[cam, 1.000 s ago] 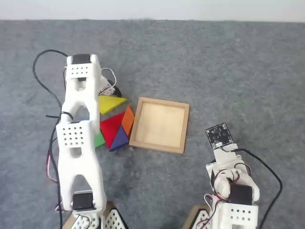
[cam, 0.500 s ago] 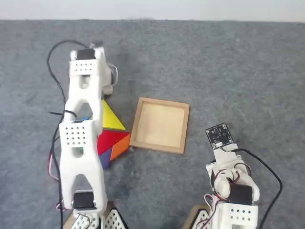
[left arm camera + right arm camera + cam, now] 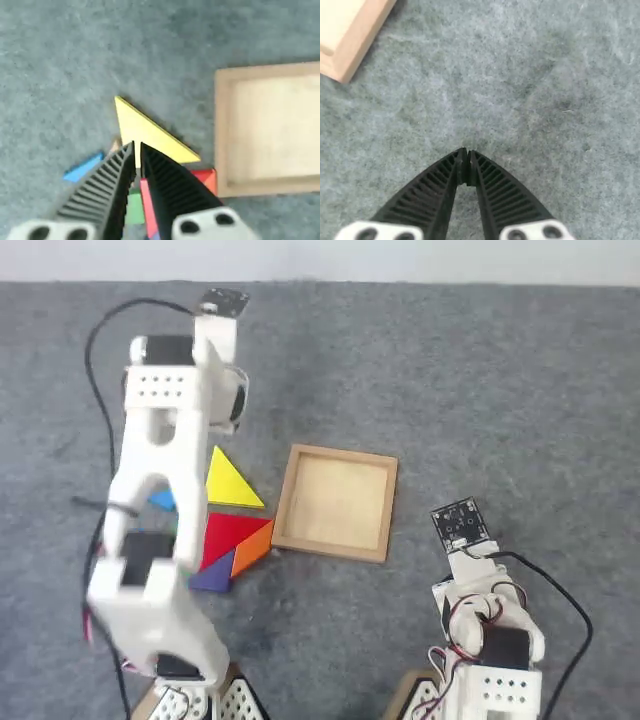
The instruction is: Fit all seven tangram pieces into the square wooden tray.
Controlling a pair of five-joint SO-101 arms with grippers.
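Observation:
The square wooden tray (image 3: 337, 500) lies empty mid-table. Left of it the tangram pieces sit in a loose cluster: a yellow triangle (image 3: 232, 480), a blue piece (image 3: 162, 500), a red triangle (image 3: 225, 533), an orange piece (image 3: 252, 546) and a purple one (image 3: 212, 578). My left gripper (image 3: 136, 146) hangs shut and empty above the yellow triangle (image 3: 145, 131), with the blue piece (image 3: 82, 167), a green piece (image 3: 134, 207) and the red one (image 3: 205, 177) beneath it. My right gripper (image 3: 466, 151) is shut over bare carpet, near a tray corner (image 3: 350, 35).
Grey carpet covers the whole table. The left arm (image 3: 165, 440) rises over the pieces and hides part of the cluster. The right arm (image 3: 480, 630) stands at the front right, beside the tray. A black cable (image 3: 100, 350) loops at the left.
The left arm has lifted and swung back. The yellow triangle turned, and the red, orange and purple pieces slid toward the front left, away from the tray's edge. The right arm stayed put.

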